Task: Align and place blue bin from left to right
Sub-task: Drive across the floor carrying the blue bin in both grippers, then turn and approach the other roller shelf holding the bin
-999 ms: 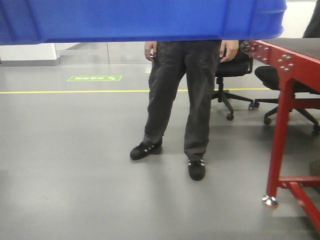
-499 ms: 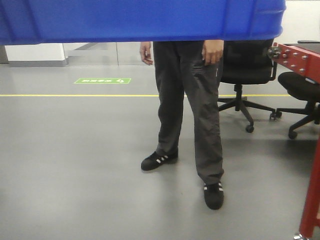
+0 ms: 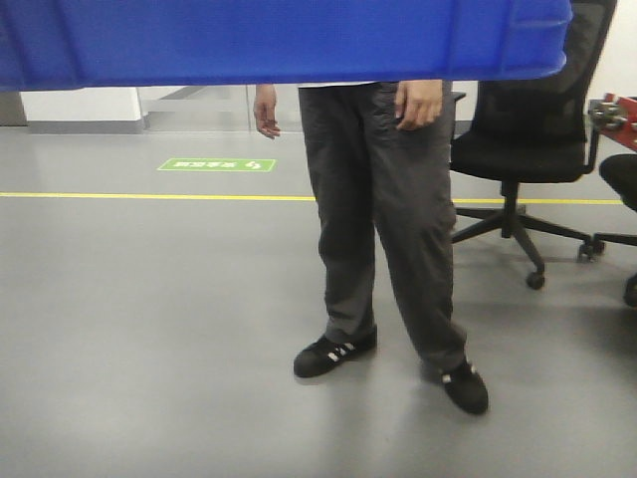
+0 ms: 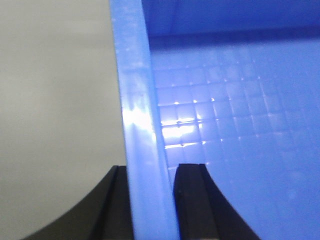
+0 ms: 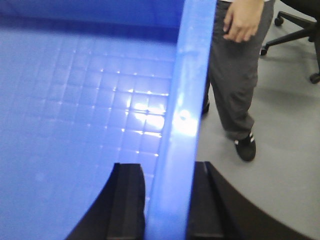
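So the blue bin (image 3: 289,40) is up in the air right now. It's not sitting on anything, and its underside runs across the whole top of the front view. Each arm has one side wall. The left gripper (image 4: 154,169) straddles the wall, one finger outside and one inside, closed snug on the plastic. The right gripper (image 5: 165,167) does the same on the opposite wall.

Handling-wise, I'd guess it's bulky more than heavy. The wrist views show only the bare gridded bottom, nothing loaded. It looks like stiff moulded plastic, but glossy, so probably a bit slick under the pads. The thick rim on the two opposite walls seems the sensible place to hold it, and that's where the fingers are. If the arms don't move together, I'd expect it to twist or slip.

The room has a smooth grey floor (image 3: 149,319) with a yellow line (image 3: 149,195) and a green floor marking (image 3: 216,164). A person (image 3: 383,199) stands just in front, with an office chair (image 3: 528,110) beside them. I can't see any set-down spot from here.
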